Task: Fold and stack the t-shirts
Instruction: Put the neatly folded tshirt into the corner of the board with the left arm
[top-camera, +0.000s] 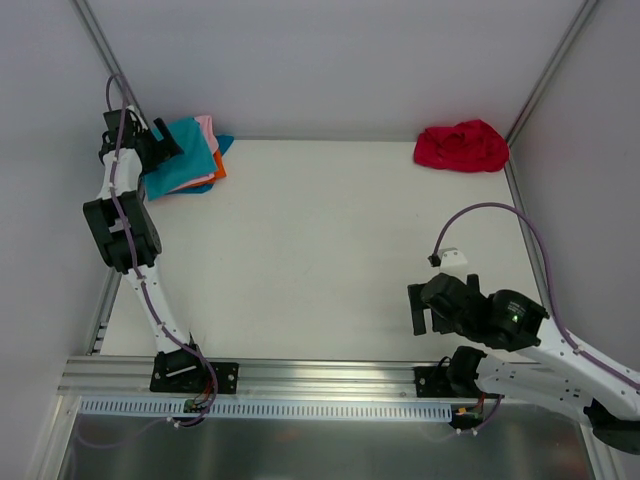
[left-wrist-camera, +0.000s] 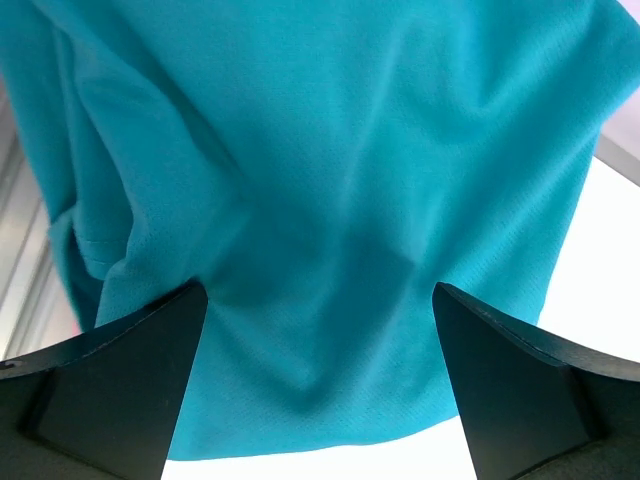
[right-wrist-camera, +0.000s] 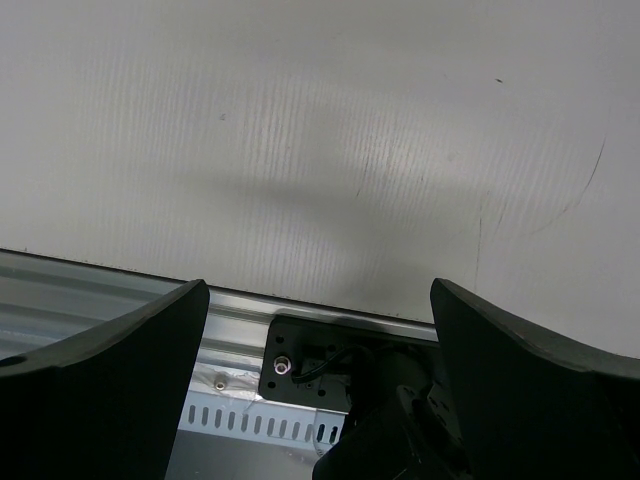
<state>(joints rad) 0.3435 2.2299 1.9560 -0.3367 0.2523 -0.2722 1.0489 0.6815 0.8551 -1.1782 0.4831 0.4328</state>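
A folded teal t-shirt (top-camera: 185, 160) lies on top of a stack in the table's far left corner. Edges of pink (top-camera: 206, 124), blue (top-camera: 226, 143) and orange (top-camera: 218, 171) shirts stick out beneath it. My left gripper (top-camera: 163, 146) hovers at the stack's left edge and is open. In the left wrist view the teal cloth (left-wrist-camera: 330, 170) fills the frame, and the gripper (left-wrist-camera: 320, 385) holds nothing between its fingers (left-wrist-camera: 110, 390). A crumpled red t-shirt (top-camera: 462, 146) sits at the far right. My right gripper (top-camera: 422, 308) hangs open and empty near the front edge (right-wrist-camera: 320, 385).
White table (top-camera: 330, 250) with grey walls behind and at both sides, and metal posts in the far corners. An aluminium rail (top-camera: 330, 375) carrying both arm bases runs along the near edge. The right arm's base plate (right-wrist-camera: 310, 365) shows below the right gripper.
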